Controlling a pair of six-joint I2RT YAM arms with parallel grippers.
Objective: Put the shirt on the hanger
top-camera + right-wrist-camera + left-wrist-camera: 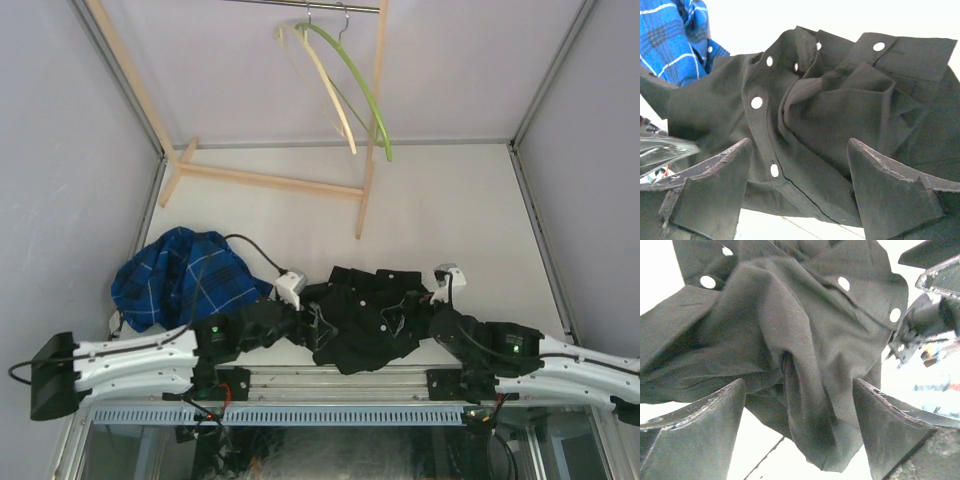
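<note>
Because the black shirt (365, 315) lies crumpled at the near edge of the table (450, 220), the left gripper (799, 385) and right gripper (800, 145) move in the air over its two sides, fingers apart with cloth between them but not pinched. The lime-green hanger (360, 85) hangs far off, so the shirt likely needs grabbing first.

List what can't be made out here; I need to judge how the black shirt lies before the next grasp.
- Top view: the shirt is a dark crumpled heap; collar and sleeves cannot be told apart.
- Left wrist view: fabric fills the frame; the background is washed out white.
- Right wrist view: the shirt's lower edge is hidden behind the fingers.
- Top view: the hanger is thin and far off; its hook is too small to read clearly.
</note>
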